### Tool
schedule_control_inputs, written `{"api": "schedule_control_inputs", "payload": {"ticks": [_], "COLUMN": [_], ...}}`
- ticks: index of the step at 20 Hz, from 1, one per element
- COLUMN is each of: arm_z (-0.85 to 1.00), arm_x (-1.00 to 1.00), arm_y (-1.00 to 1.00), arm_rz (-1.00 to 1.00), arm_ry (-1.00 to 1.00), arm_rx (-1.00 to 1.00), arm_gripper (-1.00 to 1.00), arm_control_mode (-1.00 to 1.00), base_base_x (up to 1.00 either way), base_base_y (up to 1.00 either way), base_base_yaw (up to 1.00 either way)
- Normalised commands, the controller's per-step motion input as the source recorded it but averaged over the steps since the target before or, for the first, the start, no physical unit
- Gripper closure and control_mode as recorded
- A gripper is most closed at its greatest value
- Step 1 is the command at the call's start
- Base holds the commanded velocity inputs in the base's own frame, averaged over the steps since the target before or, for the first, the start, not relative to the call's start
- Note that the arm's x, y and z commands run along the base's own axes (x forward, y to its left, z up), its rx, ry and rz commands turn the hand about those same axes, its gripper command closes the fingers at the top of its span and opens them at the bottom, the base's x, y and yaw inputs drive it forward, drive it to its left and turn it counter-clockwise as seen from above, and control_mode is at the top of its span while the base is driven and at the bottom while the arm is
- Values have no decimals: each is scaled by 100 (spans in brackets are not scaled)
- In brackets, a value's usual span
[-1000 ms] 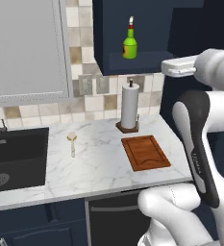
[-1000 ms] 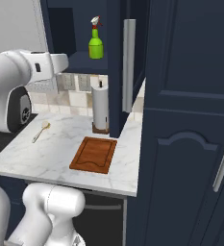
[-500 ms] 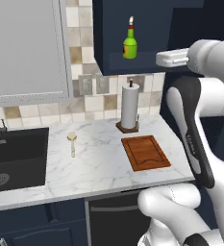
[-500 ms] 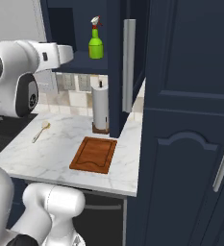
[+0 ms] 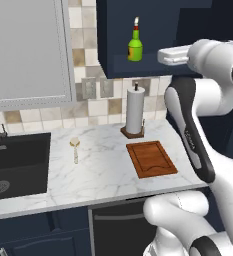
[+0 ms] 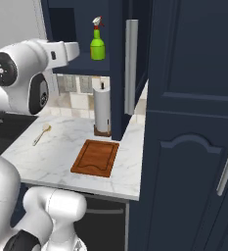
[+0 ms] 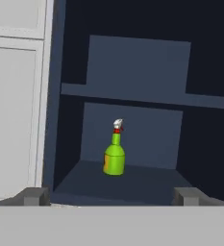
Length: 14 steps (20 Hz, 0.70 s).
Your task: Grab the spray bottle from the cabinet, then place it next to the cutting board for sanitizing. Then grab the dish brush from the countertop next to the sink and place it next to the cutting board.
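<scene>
**Arm lifts to shelf height, bottle not yet reached**

Navy cabinetry frames the scene: the cabinet [image 5: 153, 35] hangs above the white marble countertop [image 5: 98, 172], and in its open niche the spray bottle [image 5: 134, 46] stands upright on the shelf, alone. Below it a paper-towel roll [image 5: 135, 110] stands on its holder against the tiled wall, and the cutting board [image 5: 151, 158] lies flat just in front of that. The dish brush [image 5: 75, 148] lies on the marble between the board and the sink [image 5: 15, 165], untouched.

Over the last second the hand has risen: the forearm sat lower beside the cabinet a second ago and now points level into the niche. The gripper [image 5: 169, 55] is at about shelf height, to the right of the bottle and clear of it. In the hand view the bottle [image 7: 114, 156] stands near the middle, with the two fingertips [image 7: 34, 196] far apart on either side of it, so the claw is wide and empty.

Judged from this, the arm is lined up for a straight reach into the niche. Everything else is still to do: closing on the bottle's body, carrying it down beside the board, then fetching the brush.
</scene>
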Motion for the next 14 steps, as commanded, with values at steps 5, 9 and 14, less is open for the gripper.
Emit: {"api": "schedule_control_inputs", "payload": {"ticks": [5, 9, 14], "arm_z": [0, 0, 0], "arm_x": [49, 39, 37], "arm_y": [-1, 0, 0], "arm_rz": [0, 0, 0], "arm_ry": [-10, -6, 2], "arm_rx": [0, 0, 0], "arm_gripper": [-100, -100, -100], "arm_control_mode": [-100, -100, -100], "base_base_x": [0, 0, 0], "base_base_y": [0, 0, 0], "base_base_yaw": [0, 0, 0]}}
